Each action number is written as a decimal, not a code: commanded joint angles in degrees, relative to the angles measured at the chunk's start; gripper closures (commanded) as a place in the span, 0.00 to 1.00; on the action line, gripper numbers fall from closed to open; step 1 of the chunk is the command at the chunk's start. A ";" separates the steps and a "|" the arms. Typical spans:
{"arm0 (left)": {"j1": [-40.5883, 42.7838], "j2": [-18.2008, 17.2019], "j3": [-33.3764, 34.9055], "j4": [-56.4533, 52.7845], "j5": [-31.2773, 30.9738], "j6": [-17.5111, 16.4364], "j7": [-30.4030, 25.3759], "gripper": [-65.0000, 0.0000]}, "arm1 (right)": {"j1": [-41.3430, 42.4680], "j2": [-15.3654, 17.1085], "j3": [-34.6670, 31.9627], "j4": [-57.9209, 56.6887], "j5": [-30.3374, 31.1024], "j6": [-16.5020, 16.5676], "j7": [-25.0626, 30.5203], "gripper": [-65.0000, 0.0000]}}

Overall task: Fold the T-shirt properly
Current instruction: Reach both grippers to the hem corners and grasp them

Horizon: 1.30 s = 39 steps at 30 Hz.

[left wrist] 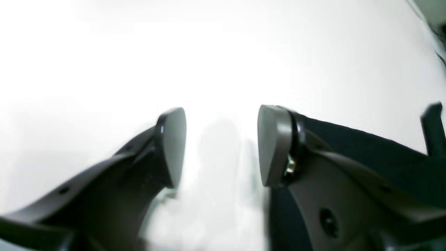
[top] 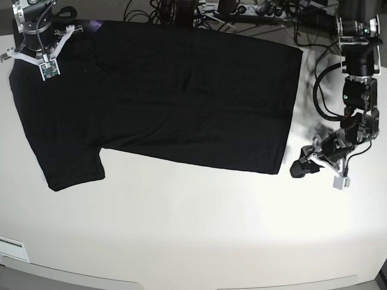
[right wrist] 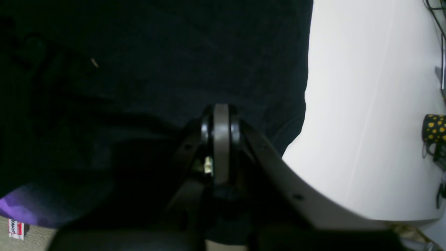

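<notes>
1. Half open, the left tool point(left wrist: 222, 146) shows both pads apart in its wrist view, with nothing between them but bare white surface; black cloth lies behind its right-hand finger.
2. Left tool, base view point(top: 304, 167): low over the tabletop point(top: 193, 235), just beside the T-shirt's lower right corner, not gripping it.
3. Right tool point(right wrist: 221, 115): pads pressed flat together with no gap; nothing visible pinched between them. It hangs above dark cloth in its wrist view.
4. Right tool, base view point(top: 42, 57): at the far left corner, over the sleeve and shoulder region of the garment.
5. T-shirt point(top: 181, 96): black, spread flat and plain side up across the far half of the tabletop, one short sleeve reaching toward the near left. A purple patch point(right wrist: 21, 205) shows at its edge in the right wrist view.
6. Tabletop: white, bare along the near half.
7. Cables point(top: 242, 15): dark tangle along the far edge.
8. Mug point(right wrist: 434, 128): black with yellow spots, standing off to the side, seen from the right wrist.
</notes>
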 commanded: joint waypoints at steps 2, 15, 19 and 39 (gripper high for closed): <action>-1.20 0.33 2.45 -0.52 -0.48 -0.74 3.15 0.47 | -0.28 0.68 0.37 1.03 -0.63 -0.46 0.90 1.00; -1.86 5.09 6.23 -0.63 0.17 -1.16 4.44 0.64 | -0.28 0.68 0.37 1.03 -0.63 -0.87 1.27 1.00; -3.32 5.05 6.23 -0.63 3.04 -0.26 4.52 1.00 | -0.26 0.68 0.37 1.03 -0.68 -0.92 2.54 1.00; -5.01 4.79 6.25 -0.63 9.66 0.35 7.72 1.00 | 46.84 1.84 0.37 -31.45 17.46 9.88 3.85 0.49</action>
